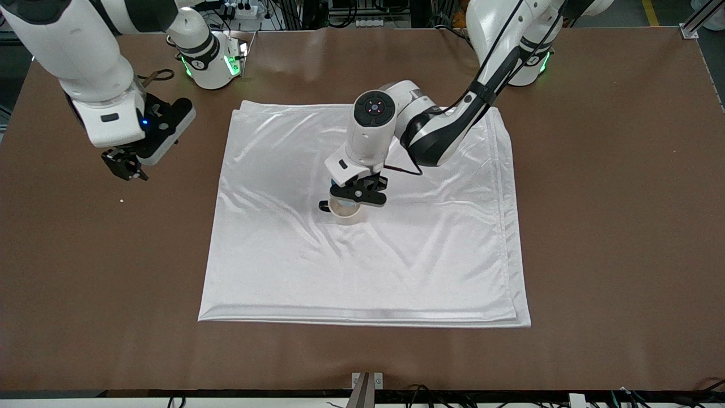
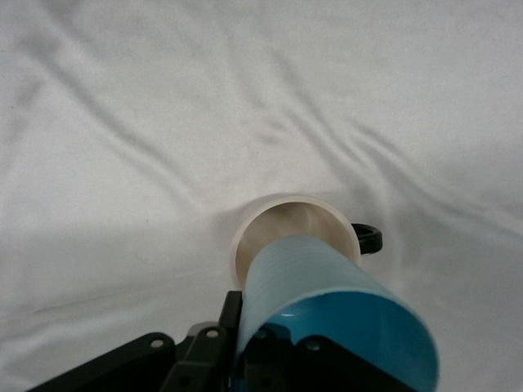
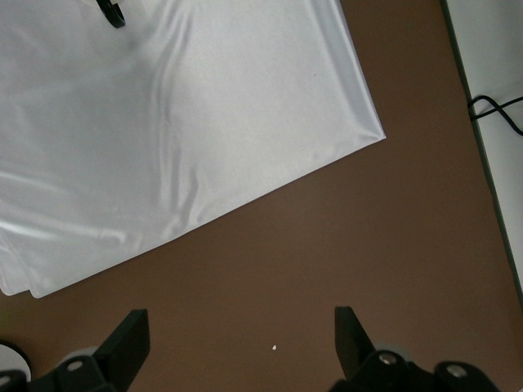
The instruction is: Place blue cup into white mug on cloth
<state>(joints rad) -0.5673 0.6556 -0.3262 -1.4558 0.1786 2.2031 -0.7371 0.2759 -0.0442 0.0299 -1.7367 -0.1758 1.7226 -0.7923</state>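
Blue cup clamped in left tool, tilted over white mug on cloth, seemingly not yet inside; right tool moving, wide open, empty.

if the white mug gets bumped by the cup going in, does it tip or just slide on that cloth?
Probably slides rather than tips: the white mug looks squat and wide-mouthed, upright on the cloth. The cloth's satin sheen suggests low grip, and its wrinkles may bunch and shift with the mug. The left hand holds the blue cup tilted over the rim, so any contact would likely push sideways.
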